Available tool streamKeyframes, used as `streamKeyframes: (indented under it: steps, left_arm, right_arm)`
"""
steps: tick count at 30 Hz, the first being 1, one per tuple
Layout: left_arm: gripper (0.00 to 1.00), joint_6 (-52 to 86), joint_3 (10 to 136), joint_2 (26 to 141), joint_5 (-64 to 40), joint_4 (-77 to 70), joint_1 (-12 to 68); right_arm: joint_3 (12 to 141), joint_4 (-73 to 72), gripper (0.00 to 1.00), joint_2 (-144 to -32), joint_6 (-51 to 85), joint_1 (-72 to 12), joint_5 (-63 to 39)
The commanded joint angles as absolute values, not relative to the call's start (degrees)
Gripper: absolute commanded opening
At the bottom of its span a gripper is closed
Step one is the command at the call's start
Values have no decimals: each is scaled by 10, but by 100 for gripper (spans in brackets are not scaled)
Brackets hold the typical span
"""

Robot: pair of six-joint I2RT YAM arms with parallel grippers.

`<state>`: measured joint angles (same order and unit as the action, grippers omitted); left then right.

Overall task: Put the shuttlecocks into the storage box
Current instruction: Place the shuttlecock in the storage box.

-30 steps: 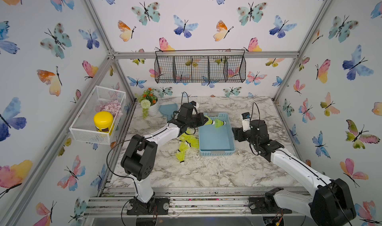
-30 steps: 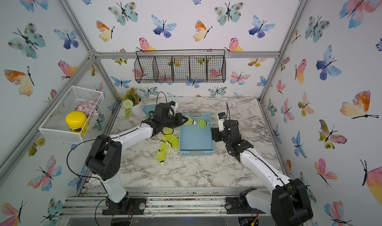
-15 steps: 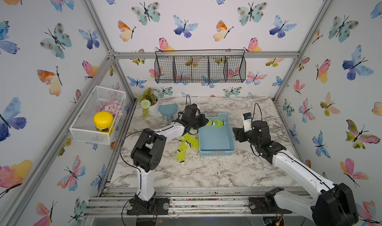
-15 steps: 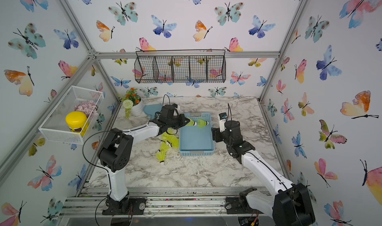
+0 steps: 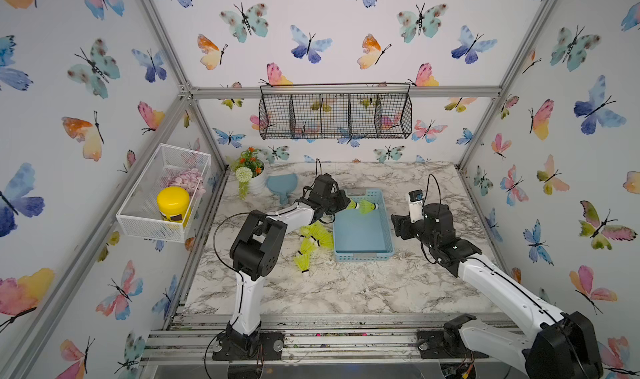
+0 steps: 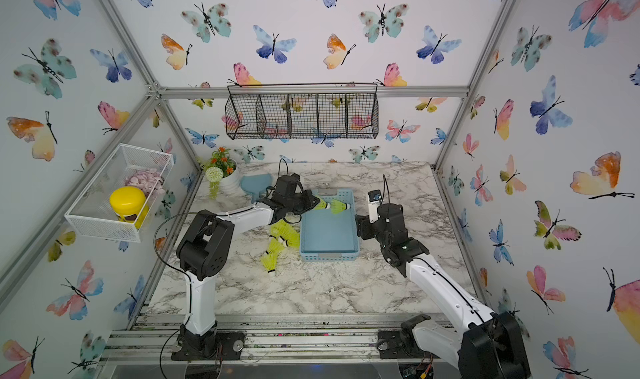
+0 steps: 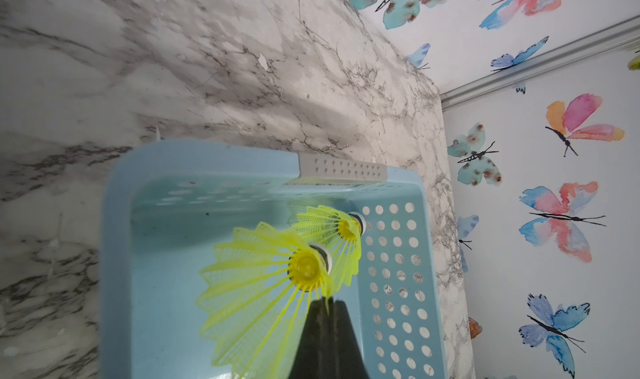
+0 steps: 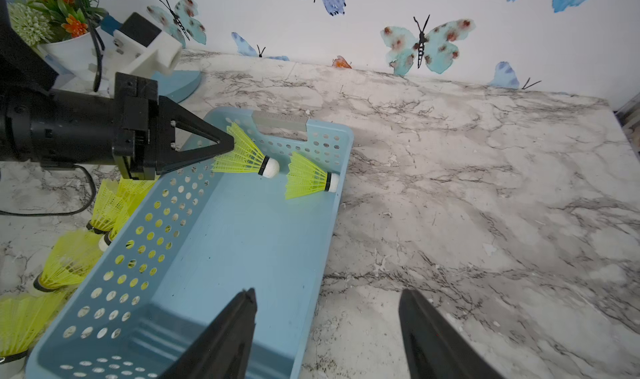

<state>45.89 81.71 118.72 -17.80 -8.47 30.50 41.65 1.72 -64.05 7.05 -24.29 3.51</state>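
"Yellow-green plastic, left of centre in a top view: are those the loose shuttlecocks?"

"Yes, a cluster lying on the marble surface, just beside the left wall of the storage box. They overlap, so I cannot tell how many there are."

"And the left fingers?"

"Pressed together, pinching the skirt edge of the held shuttlecock. In both top views it sits over the upper end of the box, with its white cork pointing toward the right wall."

"Anything inside the box?"

"One lying shuttlecock, on its side in the box's upper right corner as a top view shows it. Its cork is at the right wall. It is just beside the held one, with a small gap between them. The rest of the blue floor is bare."

"Further right?"

"The right fingers are spread wide with nothing between them. In the top views that arm sits right of centre, just beside the box's right wall."
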Motion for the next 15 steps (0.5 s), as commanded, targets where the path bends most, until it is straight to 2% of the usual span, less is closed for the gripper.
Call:
streamKeyframes:
  steps: [1, 15]
  left_arm:
    - [0, 458, 835, 1201, -159, -67, 309]
    - [0, 420, 911, 1240, -114, 28, 324]
  right_arm:
    - [409, 29, 72, -631, 72, -238, 48]
    - [401, 30, 72, -625, 69, -238, 53]
